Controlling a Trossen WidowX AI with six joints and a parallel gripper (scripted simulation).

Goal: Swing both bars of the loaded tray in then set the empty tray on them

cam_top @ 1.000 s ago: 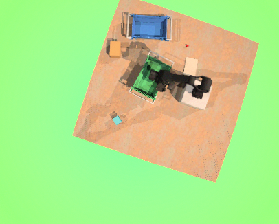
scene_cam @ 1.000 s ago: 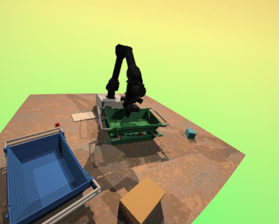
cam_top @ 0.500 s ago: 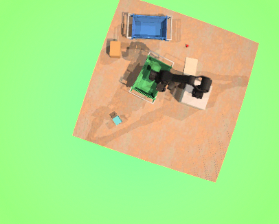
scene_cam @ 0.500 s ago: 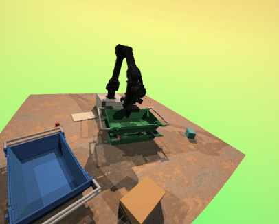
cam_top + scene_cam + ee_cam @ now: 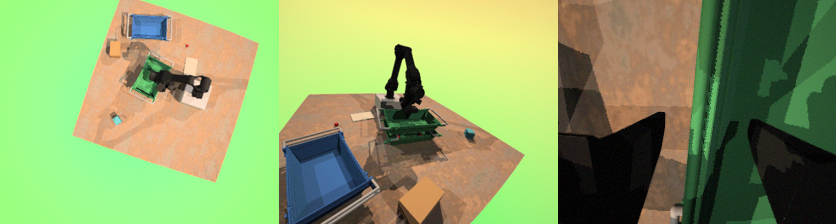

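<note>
We see a blue tray [image 5: 150, 27] at the top of the top view, with wire bars out over both ends. Orange box [image 5: 115, 49] just below its left end. Tiny red object [image 5: 187, 45] right of the blue tray. Pale flat sheet [image 5: 191, 65] lies right of centre. Small cyan cube [image 5: 117, 120] sits lower left, well apart from the rest.

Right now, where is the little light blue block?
In the top view, the light blue block sits alone on the table, below the stacked green trays.
</note>
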